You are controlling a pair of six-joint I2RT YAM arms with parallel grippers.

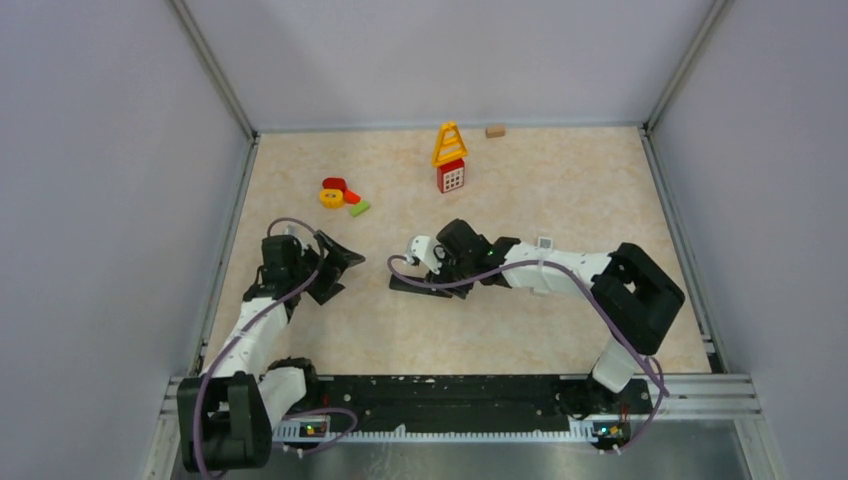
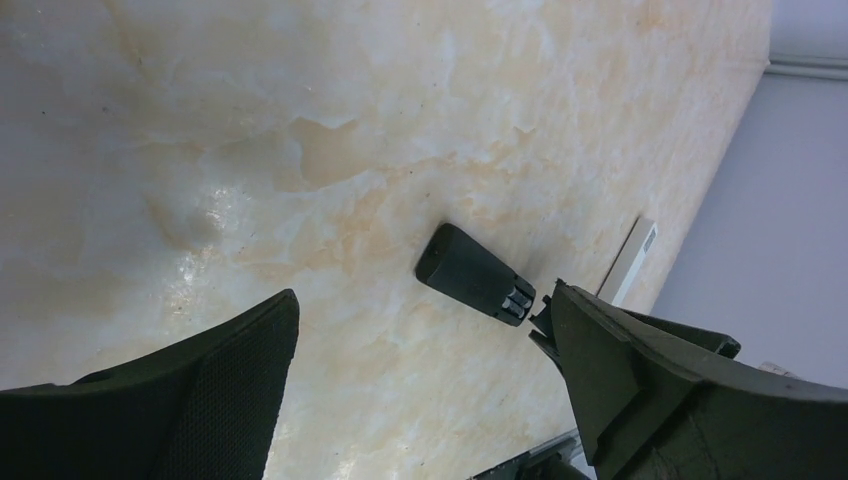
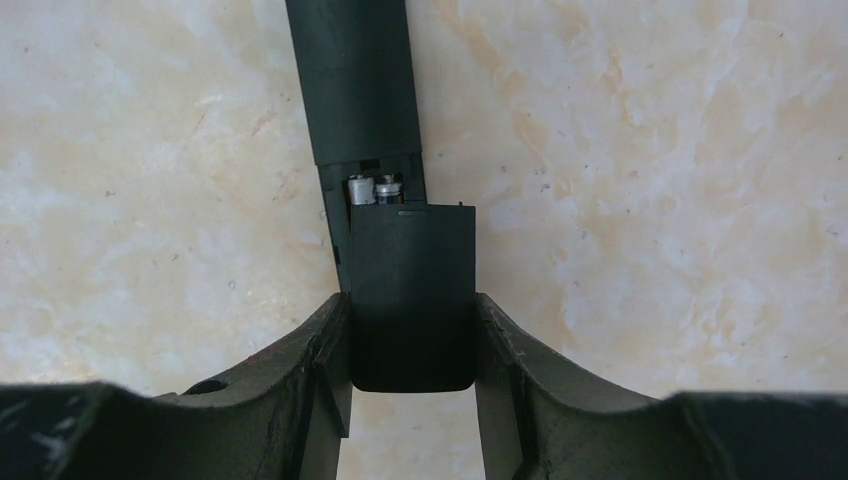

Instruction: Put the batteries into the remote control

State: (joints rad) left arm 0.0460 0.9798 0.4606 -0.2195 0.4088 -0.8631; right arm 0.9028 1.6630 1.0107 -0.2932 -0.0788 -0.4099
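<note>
1. Right wrist view: the right pincer (image 3: 412, 312) pinches the battery cover (image 3: 412, 260) by its two long edges, jaws part-closed on it. The cover lies over the 6 o'clock end of the remote control (image 3: 355, 90) and is not yet home. A narrow strip of the compartment shows at the cover's 12 o'clock edge.
2. Batteries (image 3: 374, 188): silvery ends side by side in that strip, inside the compartment. The rest is hidden under the cover, so wrap colour can't be told.
3. Step in hand, as judged: slide the cover toward 12 o'clock until it shuts against the body.
   - The cover sits slightly toward 3 o'clock of the remote's axis, so square it up first.
   - Keep it flat and push slowly.
   - The remote lies free on the tabletop (image 3: 650, 200) and will likely skate ahead of the push.
4. Left pincer (image 2: 420, 300): spread wide, holding nothing, hanging near the remote's 9 o'clock side in the top view. It could brace the far end.
5. Remote: slim, long, dark matte slab, back face up, near the tabletop's middle.
</note>
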